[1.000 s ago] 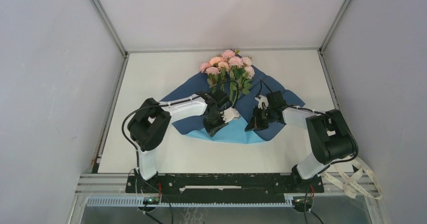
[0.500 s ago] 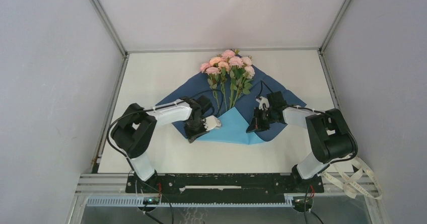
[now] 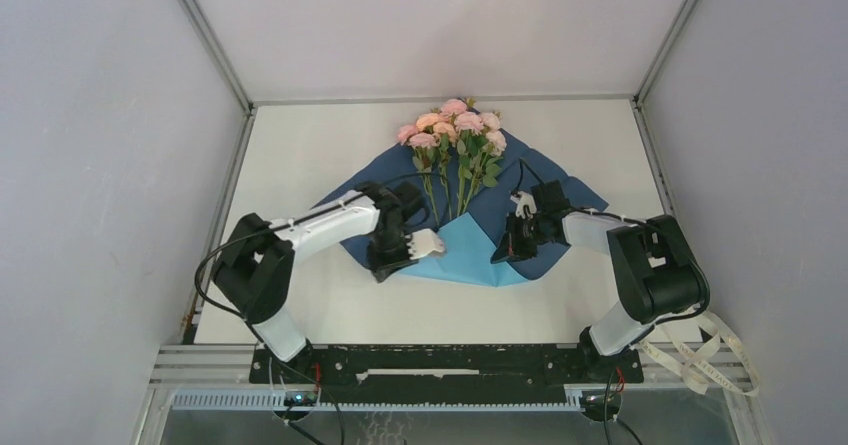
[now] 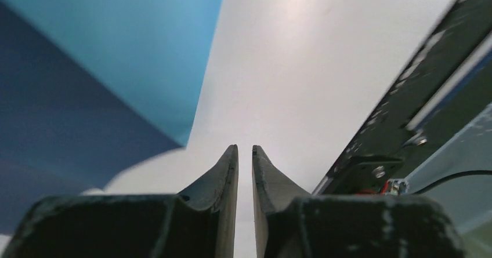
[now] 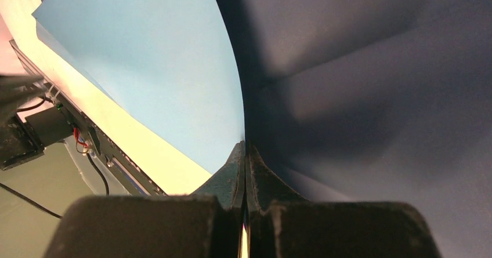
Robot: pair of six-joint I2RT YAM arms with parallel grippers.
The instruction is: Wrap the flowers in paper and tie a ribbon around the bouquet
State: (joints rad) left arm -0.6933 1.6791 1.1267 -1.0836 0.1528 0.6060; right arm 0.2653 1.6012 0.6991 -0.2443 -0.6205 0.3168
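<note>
**Wrapping stage, first fold.** The flowers point(image 3: 455, 130), a bunch of artificial pale pink roses on thin green stems, are laid on the paper point(image 3: 540, 190), a large thin creased sheet with its dark navy face up. The sheet is spread at the far middle of the white tabletop point(image 3: 300, 155), with the blooms overhanging its far corner and the stems pointing toward the arms. The near corner is shown turned up as a light-blue triangular flap point(image 3: 470, 255), its tip near the stem ends. The left fingers point(image 4: 229, 174) are barely parted and hold nothing, over bare tabletop just beside the flap's left corner. The right fingers point(image 5: 235, 171) are clenched tight where light blue meets navy; whether a layer is pinched cannot be told. The ribbon point(image 3: 715, 360), long, narrow and cream-white, lies off the tabletop's near right corner. The bottom fold is judged done. A side wing must next be lifted by its flat edge and drawn over the stems, which calls for wider fingers. Bare tabletop is left on both sides and in front, while grey walls close the left, right and rear.
</note>
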